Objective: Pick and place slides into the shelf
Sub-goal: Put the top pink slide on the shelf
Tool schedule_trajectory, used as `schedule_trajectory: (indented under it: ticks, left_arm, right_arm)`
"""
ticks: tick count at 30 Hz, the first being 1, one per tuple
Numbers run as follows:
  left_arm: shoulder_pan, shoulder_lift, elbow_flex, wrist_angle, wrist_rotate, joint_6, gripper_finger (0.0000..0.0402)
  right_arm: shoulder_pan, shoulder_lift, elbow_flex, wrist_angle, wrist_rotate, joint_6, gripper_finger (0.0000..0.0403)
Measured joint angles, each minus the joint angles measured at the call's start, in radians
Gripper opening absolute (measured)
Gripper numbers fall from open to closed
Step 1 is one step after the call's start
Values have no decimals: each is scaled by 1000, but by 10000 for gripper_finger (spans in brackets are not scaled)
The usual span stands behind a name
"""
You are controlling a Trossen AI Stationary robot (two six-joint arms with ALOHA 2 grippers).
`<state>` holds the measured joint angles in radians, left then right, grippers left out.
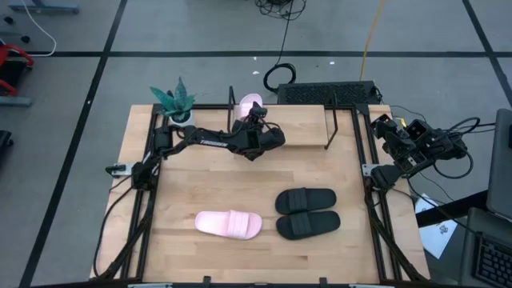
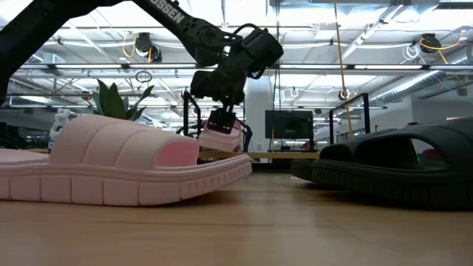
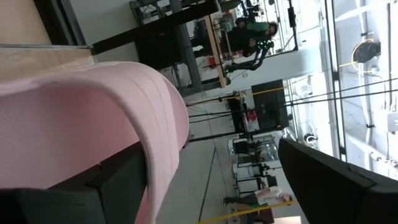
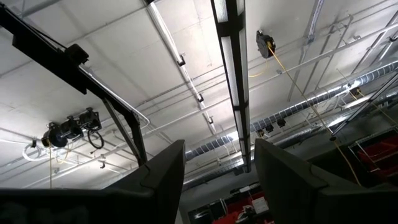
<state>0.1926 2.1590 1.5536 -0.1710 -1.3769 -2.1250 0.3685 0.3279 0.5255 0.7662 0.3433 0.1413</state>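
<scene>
My left gripper [image 1: 254, 118] is open at the left end of the shelf [image 1: 308, 132], a low wooden board with black wire end frames at the table's far edge. One pale pink slide [image 1: 250, 102] sits right under and beyond the gripper; in the low view this pink slide [image 2: 220, 138] shows just below the fingers. The other pink slide [image 1: 230, 224] lies sole-down near the table's near edge. The two black slides [image 1: 306, 213] lie side by side to its right. My right gripper [image 4: 219, 180] is open, raised off the table's right side, and faces the ceiling. My left gripper has one finger [image 3: 93, 193] tucked under the arch of the pink slide's wide strap [image 3: 137, 106], against its pink surface. The other finger [image 3: 336, 180] stands well clear of the strap, with open room between. The strap hides whether the slide rests on the shelf board.
A potted plant [image 1: 174, 102] stands at the table's far left corner, close to the left arm. Black frame rails [image 1: 148, 200] run along the table's left and right sides. Bare wood lies between the shelf and the slides on the table.
</scene>
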Motion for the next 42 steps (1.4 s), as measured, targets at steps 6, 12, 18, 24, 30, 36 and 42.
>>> schedule_trajectory:
  ticks: [6,12,18,24,30,36,42]
  left_arm:
    - [13,0,0,-14,25,-8,347]
    - [35,0,0,-16,86,-7,347]
    - [44,0,0,-20,105,-1,347]
    - [45,0,0,-35,105,0,347]
    - [44,0,0,-37,114,-6,347]
    - [45,0,0,-38,150,-23,347]
    - [43,0,0,-40,172,-11,347]
  right_arm:
    - [0,0,0,5,0,0,185]
    - [0,0,0,8,0,0,185]
    - [0,0,0,8,0,0,185]
    - [0,0,0,8,0,0,185]
    - [0,0,0,8,0,0,185]
    - [0,0,0,8,0,0,185]
    - [0,0,0,13,0,0,185]
